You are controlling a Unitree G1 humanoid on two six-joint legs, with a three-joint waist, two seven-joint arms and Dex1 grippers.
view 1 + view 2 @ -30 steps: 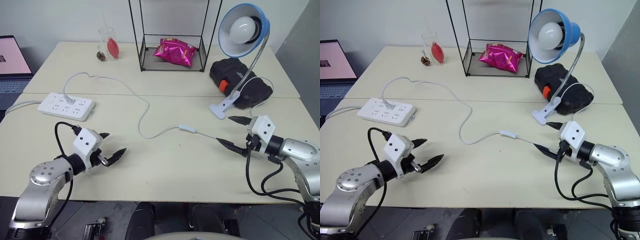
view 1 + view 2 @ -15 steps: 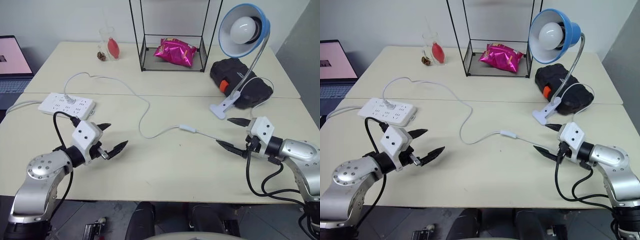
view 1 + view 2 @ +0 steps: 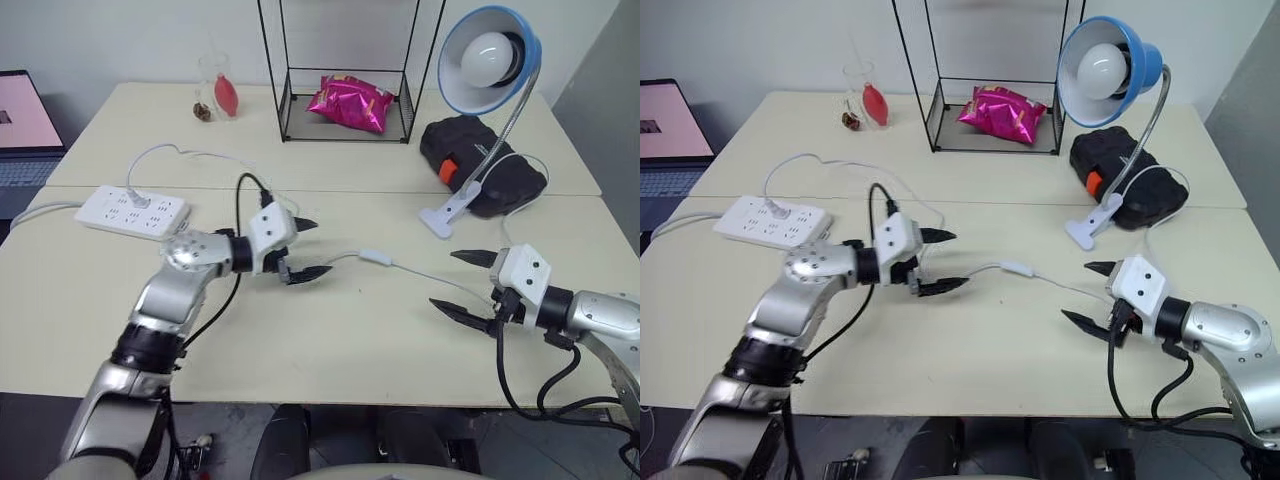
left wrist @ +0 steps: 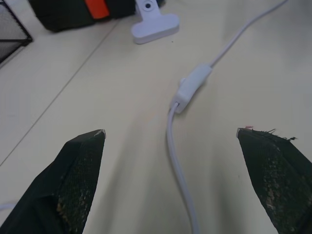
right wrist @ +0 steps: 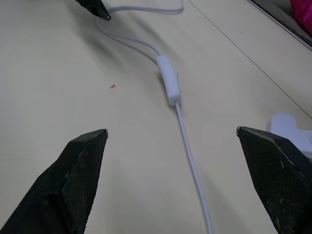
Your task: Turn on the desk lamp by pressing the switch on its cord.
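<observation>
Left gripper point(image 3: 302, 248) hovers with jaws spread wide and empty above the table point(image 3: 330, 340), its tips pointing toward 3 o'clock at the switch point(image 3: 375, 257) just beyond. Right gripper point(image 3: 462, 283) stands equally wide, holding nothing, the cord point(image 3: 430, 274) running between its fingers. The desk lamp point(image 3: 487, 60), unlit, sits at 1 o'clock

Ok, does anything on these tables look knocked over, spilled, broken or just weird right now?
Nothing stands out. The desk lamp stands on its clip with the bulb unlit, the cord lies loose across the table with the switch flat on it, and the pink snack bag sits inside the wire rack. No spill or damage shows.
</observation>
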